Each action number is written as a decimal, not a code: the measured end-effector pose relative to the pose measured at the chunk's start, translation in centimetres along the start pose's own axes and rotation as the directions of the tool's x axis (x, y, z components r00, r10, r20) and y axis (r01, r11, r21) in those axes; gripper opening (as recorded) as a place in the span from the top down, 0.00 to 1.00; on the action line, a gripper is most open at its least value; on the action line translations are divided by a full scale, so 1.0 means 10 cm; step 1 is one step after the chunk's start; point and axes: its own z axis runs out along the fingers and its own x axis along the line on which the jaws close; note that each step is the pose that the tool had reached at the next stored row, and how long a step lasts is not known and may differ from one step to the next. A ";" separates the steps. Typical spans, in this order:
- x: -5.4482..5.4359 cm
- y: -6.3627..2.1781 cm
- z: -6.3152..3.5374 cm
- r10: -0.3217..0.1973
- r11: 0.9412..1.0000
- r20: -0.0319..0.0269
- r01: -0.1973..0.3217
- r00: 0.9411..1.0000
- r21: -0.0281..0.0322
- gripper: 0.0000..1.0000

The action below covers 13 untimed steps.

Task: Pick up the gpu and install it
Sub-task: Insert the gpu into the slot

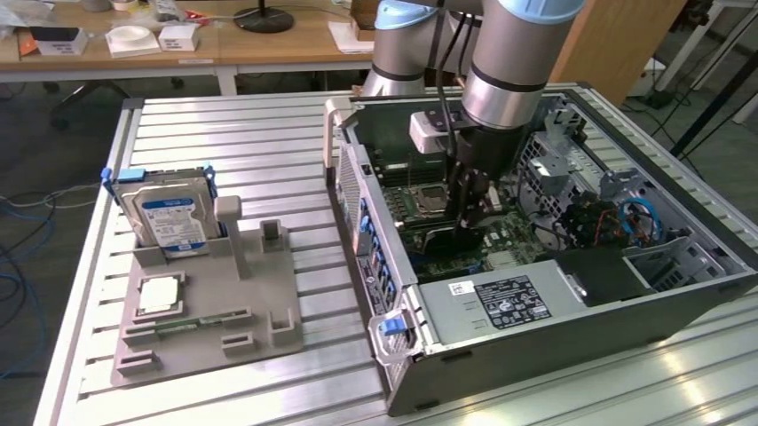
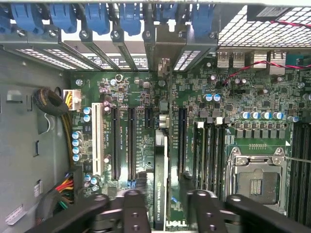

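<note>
1. though mostly too small to read, lettering in several spots: blue-white label on the hard drive (image 1: 169, 222) at the exterior view's left, black-and-white sticker on the computer case (image 1: 509, 297), white "dell" on the motherboard (image 2: 194, 141).
2. gpu (image 2: 160, 189): thin black card, seen edge-on, standing upright on the green board between long black slots, with illegible white print along its edge.
3. gripper (image 2: 167, 199) low inside the case, fingers (image 2: 133, 208) spread on either side of the card, gaps on both sides, pinching nothing.
4. blue latches (image 2: 130, 17) near one card end; cpu socket (image 2: 257, 179) well apart.
</note>
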 end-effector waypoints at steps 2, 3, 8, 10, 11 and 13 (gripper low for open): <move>0.00 0.000 0.000 0.000 1.000 0.000 0.000 1.000 0.000 0.68; 0.00 0.000 0.000 0.000 1.000 0.000 0.000 1.000 0.000 0.68; 0.00 0.000 0.000 0.000 1.000 0.000 0.000 1.000 0.000 0.86; 0.00 0.000 0.000 0.000 1.000 0.000 0.000 1.000 0.000 0.89; 0.00 0.000 0.000 0.000 1.000 0.000 0.000 1.000 0.000 0.89; 0.00 0.000 0.000 0.000 1.000 0.000 0.000 1.000 0.000 0.89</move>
